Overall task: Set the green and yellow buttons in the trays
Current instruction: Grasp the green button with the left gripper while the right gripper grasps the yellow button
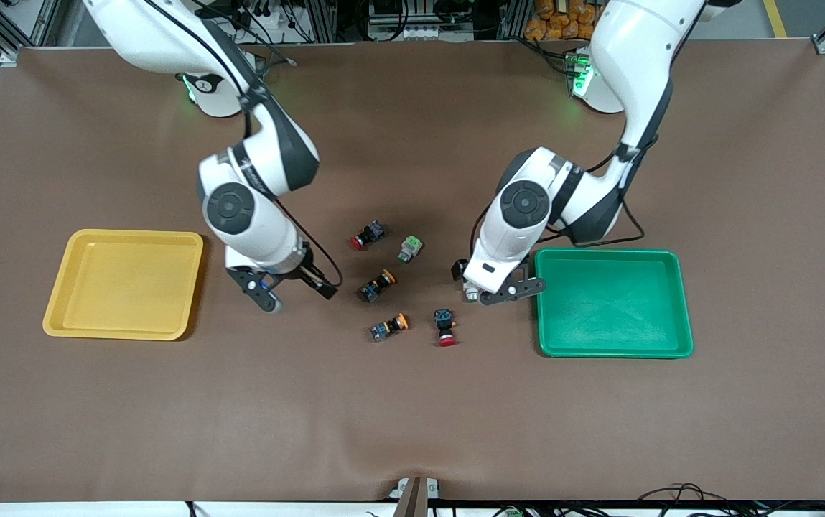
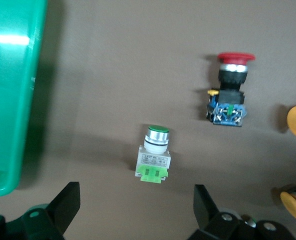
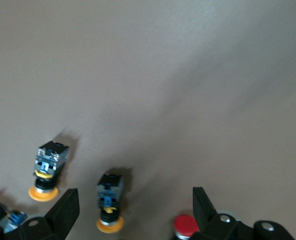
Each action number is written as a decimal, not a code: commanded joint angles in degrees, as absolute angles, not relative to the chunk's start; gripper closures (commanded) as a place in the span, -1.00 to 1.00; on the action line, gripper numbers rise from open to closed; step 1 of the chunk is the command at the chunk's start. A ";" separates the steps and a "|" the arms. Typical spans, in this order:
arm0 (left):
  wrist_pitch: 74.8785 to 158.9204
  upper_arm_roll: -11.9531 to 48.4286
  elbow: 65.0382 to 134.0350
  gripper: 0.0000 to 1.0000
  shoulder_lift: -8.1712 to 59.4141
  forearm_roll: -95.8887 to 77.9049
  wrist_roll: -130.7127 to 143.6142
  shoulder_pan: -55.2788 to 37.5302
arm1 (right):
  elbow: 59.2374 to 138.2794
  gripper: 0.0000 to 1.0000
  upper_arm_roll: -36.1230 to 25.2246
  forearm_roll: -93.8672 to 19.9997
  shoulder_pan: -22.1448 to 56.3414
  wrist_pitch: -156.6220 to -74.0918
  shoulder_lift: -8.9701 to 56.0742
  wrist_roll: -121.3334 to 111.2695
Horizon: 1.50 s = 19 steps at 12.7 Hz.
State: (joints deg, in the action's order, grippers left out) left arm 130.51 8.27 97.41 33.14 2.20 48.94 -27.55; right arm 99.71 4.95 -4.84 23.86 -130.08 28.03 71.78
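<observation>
Brown table (image 1: 412, 402) lies bare around trays; left pincer (image 1: 502, 291) and right pincer (image 1: 290, 291) gape wide.

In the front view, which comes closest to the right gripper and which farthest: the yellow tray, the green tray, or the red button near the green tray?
From the right gripper:
1. Yellow tray, beside it at the right arm's end.
2. Red button, mid-table, nearer the camera.
3. Green tray, at the left arm's end.

Buttons (image 1: 383, 281) lie scattered between yellow tray (image 1: 60, 322) and green tray (image 1: 681, 301). Both trays hold nothing; right gripper (image 1: 290, 294) and left gripper (image 1: 502, 291), jaws open, flank the cluster
</observation>
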 commanded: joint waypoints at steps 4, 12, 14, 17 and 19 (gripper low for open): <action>131.74 7.91 94.22 -1.00 38.14 5.35 48.08 -29.53 | 88.77 -1.00 6.24 -5.45 25.40 -129.90 37.35 82.53; 137.99 7.74 94.13 -0.50 42.80 5.45 48.16 -29.53 | 89.65 -1.00 6.24 -5.45 30.05 -134.91 40.78 87.09; 137.90 7.73 94.74 0.29 42.72 5.45 48.95 -29.53 | 91.13 -1.00 6.24 -4.84 30.41 -135.26 40.87 87.10; 136.59 7.56 94.75 1.00 41.23 5.54 48.43 -28.83 | 91.32 -0.96 6.15 -4.05 30.50 -135.26 41.39 87.01; 131.25 7.47 94.66 1.00 36.42 6.24 46.16 -26.56 | 91.32 -0.69 6.15 -2.21 30.59 -136.13 42.45 87.01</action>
State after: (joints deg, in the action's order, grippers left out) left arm 136.35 7.59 94.34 41.63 4.85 48.29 -28.63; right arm 91.24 6.26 -4.22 30.36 -135.01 41.68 86.11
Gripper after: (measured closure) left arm 0.586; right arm 0.057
